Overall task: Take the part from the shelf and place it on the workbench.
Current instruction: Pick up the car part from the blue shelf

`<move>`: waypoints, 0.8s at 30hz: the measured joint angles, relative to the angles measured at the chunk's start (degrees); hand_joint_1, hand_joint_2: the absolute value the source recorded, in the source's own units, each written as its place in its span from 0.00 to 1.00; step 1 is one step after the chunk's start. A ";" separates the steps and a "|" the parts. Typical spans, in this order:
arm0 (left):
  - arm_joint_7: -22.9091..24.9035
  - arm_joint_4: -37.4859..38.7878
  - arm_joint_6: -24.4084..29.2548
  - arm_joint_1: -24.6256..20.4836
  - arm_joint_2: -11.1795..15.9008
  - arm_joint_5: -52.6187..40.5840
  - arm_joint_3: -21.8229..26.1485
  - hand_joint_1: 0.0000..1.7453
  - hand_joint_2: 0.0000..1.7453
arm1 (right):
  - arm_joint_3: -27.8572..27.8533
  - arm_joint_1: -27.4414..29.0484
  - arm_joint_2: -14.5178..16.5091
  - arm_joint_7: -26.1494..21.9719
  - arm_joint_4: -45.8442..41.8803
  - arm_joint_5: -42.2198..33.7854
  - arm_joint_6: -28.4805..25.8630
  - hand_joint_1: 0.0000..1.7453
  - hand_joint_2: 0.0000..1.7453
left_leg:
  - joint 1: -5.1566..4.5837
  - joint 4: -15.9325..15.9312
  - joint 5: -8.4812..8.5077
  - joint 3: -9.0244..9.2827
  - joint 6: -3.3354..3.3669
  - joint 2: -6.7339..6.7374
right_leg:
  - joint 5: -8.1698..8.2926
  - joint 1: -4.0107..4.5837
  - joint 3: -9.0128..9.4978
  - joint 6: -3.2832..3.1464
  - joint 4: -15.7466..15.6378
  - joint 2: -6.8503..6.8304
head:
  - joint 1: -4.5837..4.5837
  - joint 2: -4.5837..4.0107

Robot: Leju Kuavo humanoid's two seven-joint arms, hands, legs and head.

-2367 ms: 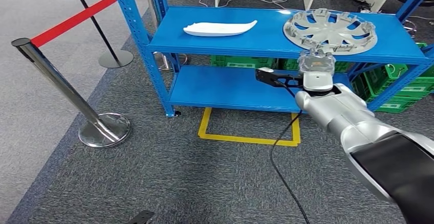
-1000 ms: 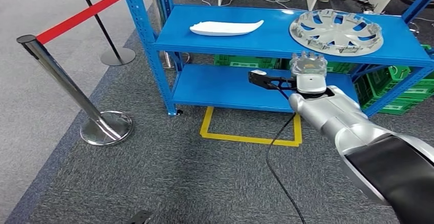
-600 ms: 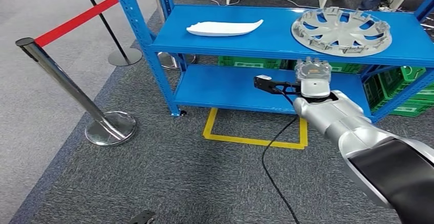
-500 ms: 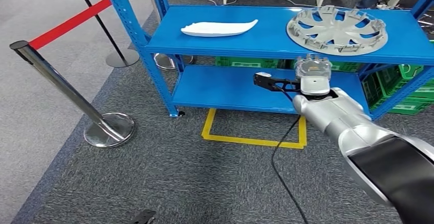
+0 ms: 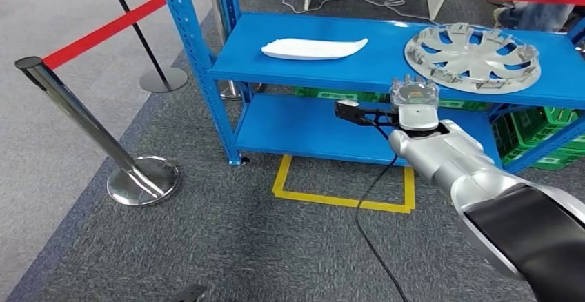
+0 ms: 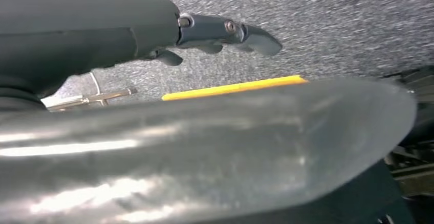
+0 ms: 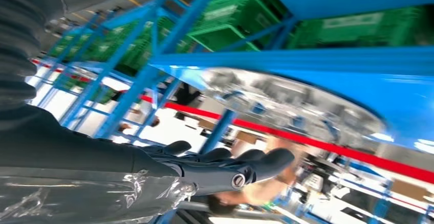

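R hand (image 5: 414,96) empty, fingers (image 7: 256,163) loosely extended, below shelf (image 5: 386,74) edge near wheel cover (image 5: 472,55); could snag edge on reach. L fingers (image 6: 225,28) hold nothing.

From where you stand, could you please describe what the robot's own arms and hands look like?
The right arm is glossy silver with a black upper section. A black cable trails from its wrist. The right hand is pale grey with dark fingers. The left hand has dark grey fingers.

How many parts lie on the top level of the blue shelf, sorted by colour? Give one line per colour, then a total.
White: 1, the white curved part
Silver-grey: 1, the wheel cover
Total: 2 parts on the blue shelf; the right robot hand is below its front edge and holds neither.
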 joint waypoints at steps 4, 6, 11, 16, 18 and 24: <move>-0.23 0.00 0.02 0.21 -0.03 0.23 0.05 0.00 0.00 | -0.54 1.07 -0.16 -0.17 0.01 0.22 0.09 0.00 1.00 | -0.15 0.07 -1.44 1.69 0.37 -0.41 | -1.14 0.17 -7.89 0.11 9.08 0.04 | 0.07 0.00; -0.26 0.00 0.02 0.32 -0.05 0.34 0.09 0.00 0.00 | -0.74 1.19 -0.16 -0.25 0.01 0.29 0.08 0.00 1.00 | -0.18 0.11 -2.39 2.96 0.20 -0.57 | 4.40 0.17 -6.87 -0.06 2.96 0.04 | 0.06 0.00; -0.37 0.05 0.01 0.22 -0.14 0.42 0.24 0.00 0.00 | -1.02 0.86 -0.20 -0.39 -0.03 0.40 0.10 0.00 1.00 | -0.30 0.17 -3.70 4.11 -0.83 -0.65 | 9.18 0.65 -3.35 -1.19 -7.28 0.13 | -0.02 0.01; -0.56 0.07 -0.32 0.21 -0.09 0.33 0.32 0.00 0.00 | -1.10 0.98 -0.30 -0.49 -0.06 0.69 0.10 0.00 0.00 | -0.37 -0.22 -3.27 4.07 -0.15 -0.50 | 9.75 0.55 -3.41 -1.29 -7.55 0.62 | -0.08 0.01; -0.83 0.07 -0.47 0.06 -0.06 0.13 0.32 0.00 0.00 | -1.39 1.00 -0.31 -0.55 -0.06 0.59 -0.06 0.00 0.00 | -0.33 -0.71 -3.43 4.33 -0.29 -0.42 | 9.62 0.63 -3.44 -1.49 -7.55 0.70 | -0.07 0.01; -1.47 0.07 -1.04 -0.01 -0.05 -0.36 0.31 0.00 0.00 | -3.47 1.00 -0.31 -1.14 -0.08 0.04 -1.26 0.00 0.00 | -0.17 -1.26 -3.53 4.53 -1.50 -0.40 | 9.65 0.75 -3.42 -1.85 -7.52 0.59 | -0.03 0.01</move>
